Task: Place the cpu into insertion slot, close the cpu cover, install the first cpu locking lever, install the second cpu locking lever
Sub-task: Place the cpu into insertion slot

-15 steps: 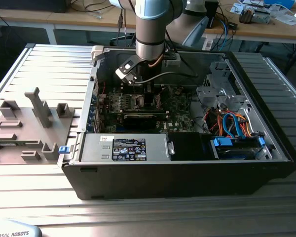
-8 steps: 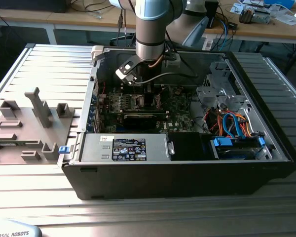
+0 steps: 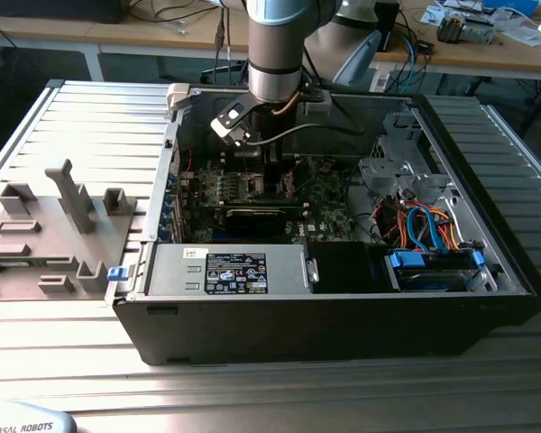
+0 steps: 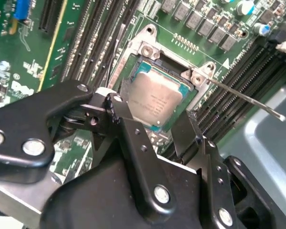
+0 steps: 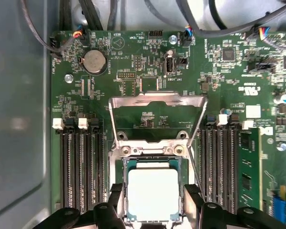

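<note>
Silvery cpu [image 5: 152, 193] flat, squared within insertion slot [image 5: 150, 150]

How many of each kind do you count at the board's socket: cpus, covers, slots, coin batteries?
cpu: 1
cpu cover: 1
insertion slot: 1
coin battery: 1
Total: 4

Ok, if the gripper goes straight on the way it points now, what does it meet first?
Most likely the cpu, lying in the insertion slot right below the gripper. The cpu cover stands flipped back, out of that line. The gap between them is unclear.
</note>
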